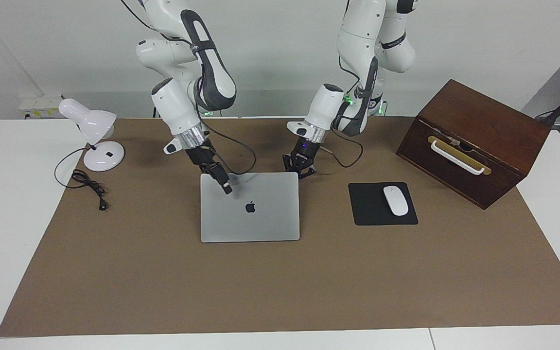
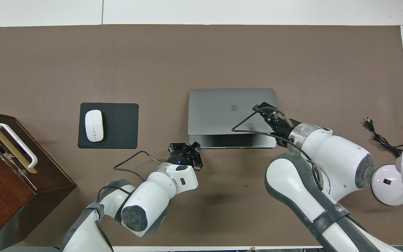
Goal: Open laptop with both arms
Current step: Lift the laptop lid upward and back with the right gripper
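The silver-grey laptop lies in the middle of the brown mat, apple logo up. In the overhead view the laptop has its lid lifted a little at the edge nearer the robots, and a dark strip of the inside shows under it. My right gripper is at the lid near that edge, at the corner toward the right arm's end, and shows in the overhead view too. My left gripper is open and empty, low at the laptop's corner toward the left arm's end, and shows in the overhead view too.
A black mouse pad with a white mouse lies beside the laptop toward the left arm's end. A brown wooden box with a white handle stands past it. A white desk lamp and its cable are at the right arm's end.
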Available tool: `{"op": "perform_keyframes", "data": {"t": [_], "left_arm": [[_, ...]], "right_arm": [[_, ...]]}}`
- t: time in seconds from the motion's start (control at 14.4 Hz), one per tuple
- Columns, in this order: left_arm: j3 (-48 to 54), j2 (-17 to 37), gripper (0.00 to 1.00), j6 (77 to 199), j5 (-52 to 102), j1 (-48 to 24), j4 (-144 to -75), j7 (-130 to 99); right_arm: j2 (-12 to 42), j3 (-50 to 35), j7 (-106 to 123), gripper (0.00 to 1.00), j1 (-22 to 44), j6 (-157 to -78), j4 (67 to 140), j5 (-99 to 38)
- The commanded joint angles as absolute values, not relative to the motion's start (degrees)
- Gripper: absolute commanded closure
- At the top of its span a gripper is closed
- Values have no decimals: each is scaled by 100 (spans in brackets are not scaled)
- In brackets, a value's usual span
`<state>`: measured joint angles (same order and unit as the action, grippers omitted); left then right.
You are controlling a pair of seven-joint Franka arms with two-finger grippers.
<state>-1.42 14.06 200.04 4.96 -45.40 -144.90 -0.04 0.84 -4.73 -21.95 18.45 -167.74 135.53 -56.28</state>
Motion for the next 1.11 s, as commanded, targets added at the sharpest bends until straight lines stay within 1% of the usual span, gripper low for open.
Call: {"op": "perform_keyframes", "data": {"t": [0.0,0.21,0.83,1.04], "left_arm": [[-237,1670,100,20083,624,-4667,-14379,88],[-237,1670,100,20083,624,-4667,-14379,88],[-237,1731,100,20083,624,-4667,-14388,88],[-237,1732,100,20083,624,-4667,-14388,88]], "right_arm": [[457,-483,-1951,0,1846,-16945,12842,-5871],[554,-483,-1951,0,1837,-16945,12464,-5871],[1195,-475,-1740,0,1714,-16919,11330,-5810],[1335,-475,-1740,0,1653,-16901,11066,-5801]]}}
